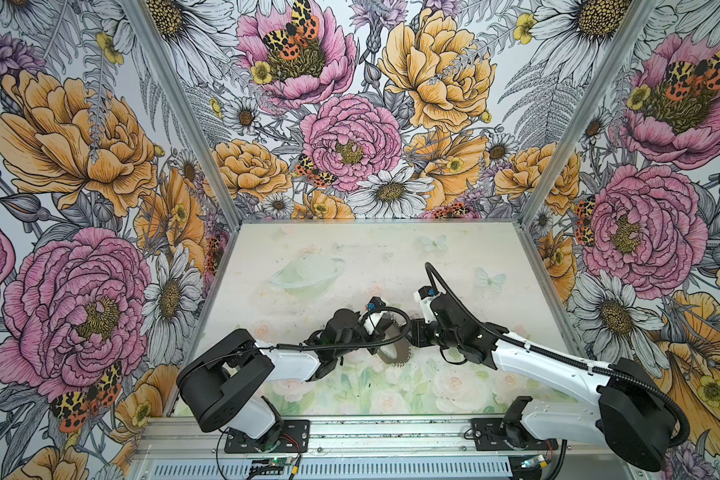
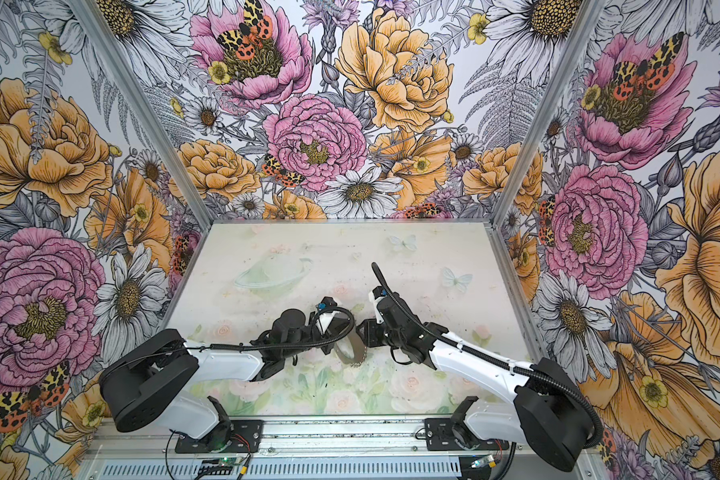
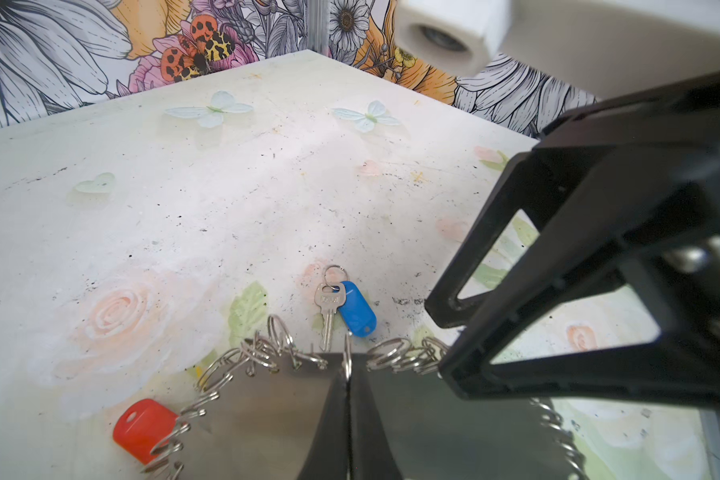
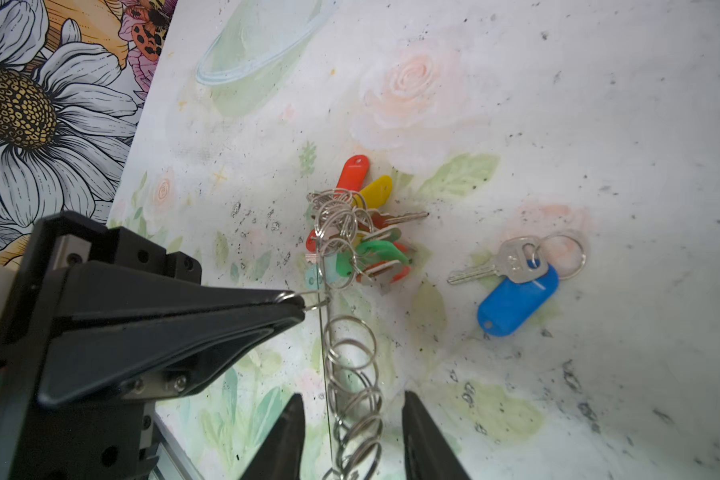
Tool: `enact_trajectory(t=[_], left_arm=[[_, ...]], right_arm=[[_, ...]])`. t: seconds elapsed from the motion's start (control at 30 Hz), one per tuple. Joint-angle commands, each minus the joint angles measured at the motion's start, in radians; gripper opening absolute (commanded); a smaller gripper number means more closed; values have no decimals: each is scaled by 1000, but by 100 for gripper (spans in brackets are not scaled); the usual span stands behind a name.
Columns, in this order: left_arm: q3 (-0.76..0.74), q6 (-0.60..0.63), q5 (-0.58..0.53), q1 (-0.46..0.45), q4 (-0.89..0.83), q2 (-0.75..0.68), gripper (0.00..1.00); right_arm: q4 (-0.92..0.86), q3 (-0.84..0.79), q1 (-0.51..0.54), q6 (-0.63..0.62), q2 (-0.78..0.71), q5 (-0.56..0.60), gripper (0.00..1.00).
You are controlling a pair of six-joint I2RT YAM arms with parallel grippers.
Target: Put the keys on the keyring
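Loop (image 4: 308, 300) gripped, ready for threading
Left jaws pinch it shut, keyring (image 1: 389, 354) edge-up just 6 o'clock of surface (image 1: 350, 257) centre; right jaws, half open and empty, likely must fetch the loose blue-tagged key (image 4: 516, 266) nearby.

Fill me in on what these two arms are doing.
The left gripper is shut on one small wire loop of the keyring, holding the hoop tilted up. The right gripper is open, its jaws straddling the loops on the rim. Several tagged keys are already on its loops; one blue-tagged key lies loose on the table.
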Motion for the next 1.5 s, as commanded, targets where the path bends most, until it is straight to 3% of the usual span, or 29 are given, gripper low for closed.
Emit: enact_trajectory(t=[0.0, 0.17, 0.3, 0.73, 1.1, 1.47], left_arm=[[-29, -24, 19, 6, 66, 12, 0], [-70, -16, 34, 0, 86, 10, 0], [-106, -16, 43, -15, 107, 7, 0], [-197, -21, 61, -15, 234, -6, 0], [-197, -34, 82, -9, 323, 62, 0], [-201, -32, 77, 3, 302, 42, 0]], right_arm=[[-7, 3, -29, -11, -64, 62, 40], [-31, 18, -200, -20, -26, 3, 39], [-40, 57, -253, -18, 102, 4, 37], [-38, 185, -251, -37, 367, 62, 37], [-36, 222, -213, -17, 456, 54, 39], [-38, 221, -103, 41, 468, 31, 32]])
